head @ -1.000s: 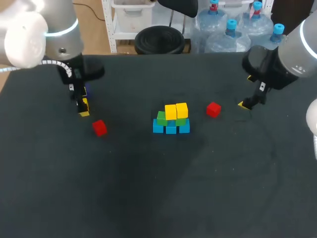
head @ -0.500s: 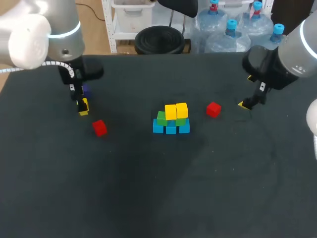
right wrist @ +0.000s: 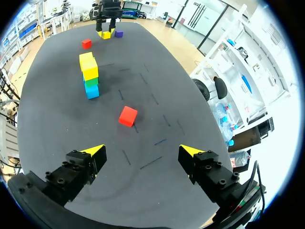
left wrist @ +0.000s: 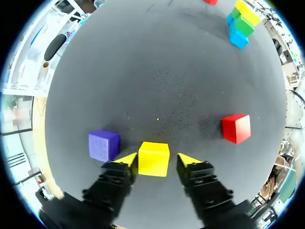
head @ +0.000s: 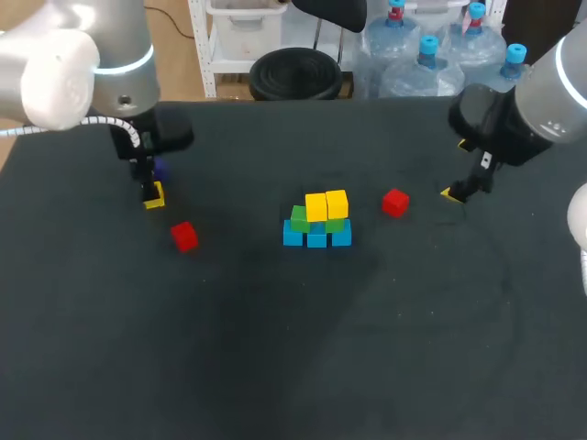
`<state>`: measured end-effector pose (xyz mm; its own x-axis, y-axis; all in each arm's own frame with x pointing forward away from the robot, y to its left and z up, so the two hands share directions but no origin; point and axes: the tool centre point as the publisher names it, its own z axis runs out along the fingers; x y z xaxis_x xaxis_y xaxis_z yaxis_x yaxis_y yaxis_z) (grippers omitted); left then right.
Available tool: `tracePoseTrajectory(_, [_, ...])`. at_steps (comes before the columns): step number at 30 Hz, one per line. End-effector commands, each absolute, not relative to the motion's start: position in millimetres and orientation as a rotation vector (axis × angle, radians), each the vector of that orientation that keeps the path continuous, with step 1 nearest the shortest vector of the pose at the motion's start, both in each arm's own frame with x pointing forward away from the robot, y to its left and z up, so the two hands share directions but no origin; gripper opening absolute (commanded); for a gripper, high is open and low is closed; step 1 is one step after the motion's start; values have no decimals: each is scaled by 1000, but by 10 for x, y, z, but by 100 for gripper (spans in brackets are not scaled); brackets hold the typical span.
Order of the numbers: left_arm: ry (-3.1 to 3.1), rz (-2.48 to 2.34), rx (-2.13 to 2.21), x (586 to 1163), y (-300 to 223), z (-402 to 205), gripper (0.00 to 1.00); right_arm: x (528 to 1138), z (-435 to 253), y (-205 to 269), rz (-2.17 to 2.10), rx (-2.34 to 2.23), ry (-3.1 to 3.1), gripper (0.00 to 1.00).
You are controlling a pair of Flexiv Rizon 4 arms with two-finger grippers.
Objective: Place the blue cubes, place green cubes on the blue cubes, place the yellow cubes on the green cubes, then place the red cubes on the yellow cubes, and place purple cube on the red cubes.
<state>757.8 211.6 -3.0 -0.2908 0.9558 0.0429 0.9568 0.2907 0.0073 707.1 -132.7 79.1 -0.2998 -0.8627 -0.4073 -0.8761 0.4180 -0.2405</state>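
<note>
A yellow cube lies on the table between the fingers of my left gripper; one fingertip is against it, and a small gap shows at the other, so the gripper is open. A purple cube sits just beside that fingertip, and a red cube lies off to the other side. At the table's middle stands the stack: blue cubes at the bottom, green ones on them, two yellow on top. My right gripper is open and empty, low over the table, with a second red cube ahead of it.
The black table has wide free room in front of the stack. My left gripper is at the far left and my right gripper at the far right, each well away from the stack.
The left gripper's fingers have drawn in around the yellow cube, and the arm has shifted slightly to the right. The right arm has kept still.
</note>
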Motion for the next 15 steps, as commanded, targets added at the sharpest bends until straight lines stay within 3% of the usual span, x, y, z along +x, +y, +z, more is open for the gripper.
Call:
tracePoseTrajectory(1, [-2496,-36,-1852,7607,2107,-32,0,7049,793,-1328,29,-1468,2201,100])
tracePoseTrajectory(15, [-2395,56,-2062,7364,1824,249,0,7049,793,-1328,29,-1468,2201,100])
